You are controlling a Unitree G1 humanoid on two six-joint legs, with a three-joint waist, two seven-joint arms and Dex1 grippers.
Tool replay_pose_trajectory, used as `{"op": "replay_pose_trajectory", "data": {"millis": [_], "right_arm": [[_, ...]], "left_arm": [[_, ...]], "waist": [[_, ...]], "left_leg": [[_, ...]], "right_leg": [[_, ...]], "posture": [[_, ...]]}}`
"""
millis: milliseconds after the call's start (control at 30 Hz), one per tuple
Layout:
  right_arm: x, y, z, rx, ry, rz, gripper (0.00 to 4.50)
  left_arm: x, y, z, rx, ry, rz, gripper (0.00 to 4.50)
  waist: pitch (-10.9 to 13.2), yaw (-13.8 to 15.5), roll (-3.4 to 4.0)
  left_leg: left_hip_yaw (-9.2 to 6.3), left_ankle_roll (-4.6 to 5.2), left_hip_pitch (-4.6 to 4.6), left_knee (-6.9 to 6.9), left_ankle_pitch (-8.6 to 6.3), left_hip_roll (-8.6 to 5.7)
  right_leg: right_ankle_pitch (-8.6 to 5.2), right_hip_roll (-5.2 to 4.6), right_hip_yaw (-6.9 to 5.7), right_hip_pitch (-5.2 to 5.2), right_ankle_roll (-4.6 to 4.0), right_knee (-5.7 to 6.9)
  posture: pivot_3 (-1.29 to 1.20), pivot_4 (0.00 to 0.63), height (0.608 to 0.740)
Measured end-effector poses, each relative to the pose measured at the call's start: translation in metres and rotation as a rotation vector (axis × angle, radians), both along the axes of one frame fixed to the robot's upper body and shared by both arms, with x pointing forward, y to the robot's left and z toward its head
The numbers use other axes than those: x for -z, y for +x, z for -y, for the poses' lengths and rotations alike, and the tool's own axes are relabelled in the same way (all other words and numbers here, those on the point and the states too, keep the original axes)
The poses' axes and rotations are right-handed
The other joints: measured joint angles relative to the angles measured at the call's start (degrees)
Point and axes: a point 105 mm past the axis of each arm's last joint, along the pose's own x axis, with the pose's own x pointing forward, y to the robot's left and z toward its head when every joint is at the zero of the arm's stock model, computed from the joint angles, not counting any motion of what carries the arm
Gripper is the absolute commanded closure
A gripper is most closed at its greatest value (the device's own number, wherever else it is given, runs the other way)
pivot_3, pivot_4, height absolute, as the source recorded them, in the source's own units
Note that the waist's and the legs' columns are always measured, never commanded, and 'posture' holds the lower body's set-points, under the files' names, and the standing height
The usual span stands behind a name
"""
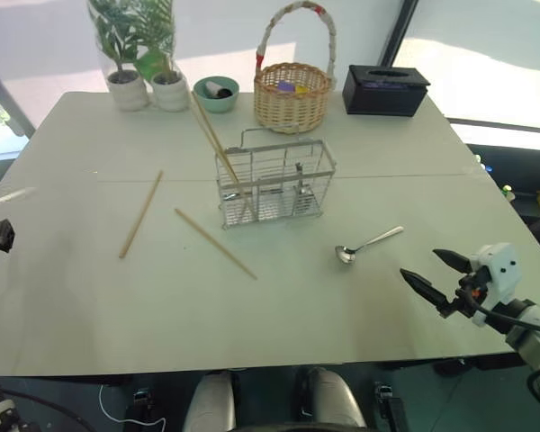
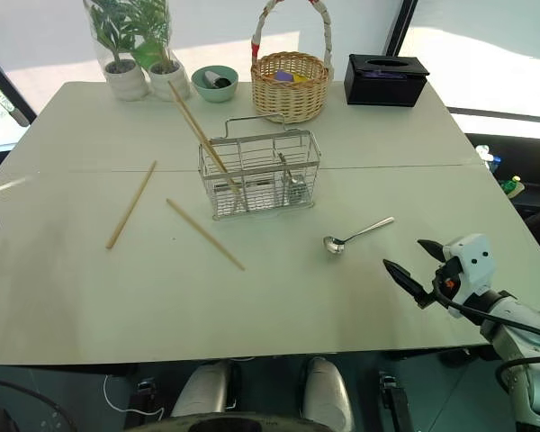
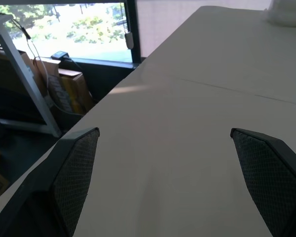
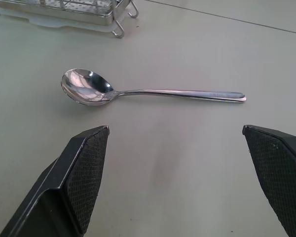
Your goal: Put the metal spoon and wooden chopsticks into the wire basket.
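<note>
Rectangular silver wire basket (image 1: 272, 183) mid-surface, two light-tan wooden chopsticks (image 1: 213, 135) leaning inside. Two more chopsticks (image 1: 214, 243) lie on pale surface (image 1: 90, 297) to its left; small shiny metal spoon (image 1: 367, 244) to its right. Right tool (image 1: 432, 271) near spoon, spread, empty. Left tool (image 3: 163, 182) spread, empty, at surface's left edge. Task partly done.

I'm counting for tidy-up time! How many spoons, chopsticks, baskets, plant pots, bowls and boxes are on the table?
Metal spoons: 2
Wooden chopsticks: 4
Baskets: 2, wire basket, wicker basket
Plant pots: 2
Green bowl: 1
Black tissue box: 1
Total: 12
</note>
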Motion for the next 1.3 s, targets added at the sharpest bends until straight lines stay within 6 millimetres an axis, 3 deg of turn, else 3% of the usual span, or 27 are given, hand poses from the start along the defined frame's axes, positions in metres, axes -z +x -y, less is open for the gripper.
{"op": "replay_pose_trajectory", "data": {"millis": [667,767,900,1100,1300], "right_arm": [[-0.005,0.004,0.000,0.006,-0.005,0.023,0.01],[-0.010,0.010,0.002,-0.028,-0.064,0.021,0.01],[-0.034,0.027,0.006,-0.105,-0.182,0.060,0.01],[-0.082,0.051,-0.003,-0.360,-0.417,0.133,0.01],[-0.097,0.075,-0.032,-0.670,-0.606,0.129,0.01]], "left_arm": [[-0.002,0.007,0.011,0.067,-0.018,0.018,0.00],[-0.004,0.013,0.021,0.130,-0.011,0.012,0.00],[-0.029,0.029,0.060,0.377,0.023,0.021,0.00],[-0.084,0.045,0.146,0.882,0.210,0.017,0.00],[-0.104,0.048,0.229,1.353,0.340,-0.027,0.00]], "waist": [[-0.02,0.00,-0.03],[0.00,0.01,-0.01],[0.03,-0.03,-0.03],[0.16,-0.09,0.16],[0.28,-0.27,0.27]], "left_leg": [[0.02,0.01,0.01,0.03,0.00,-0.01],[0.03,0.01,0.01,0.06,0.01,-0.01],[0.04,0.01,0.01,0.08,0.01,-0.01],[0.08,0.02,0.00,0.00,0.01,-0.02],[0.13,0.02,-0.03,0.06,0.04,-0.03]], "right_leg": [[0.01,0.00,0.00,0.01,-0.01,0.02],[0.01,0.00,0.00,0.02,-0.01,0.01],[0.01,0.00,0.00,0.01,-0.01,0.01],[0.01,0.04,0.00,0.04,-0.01,0.01],[0.03,0.09,0.03,0.21,0.03,0.06]], "posture": [[0.00,0.150,0.717],[0.00,0.150,0.717],[0.00,0.150,0.717],[0.00,0.150,0.717],[0.00,0.150,0.717]]}}
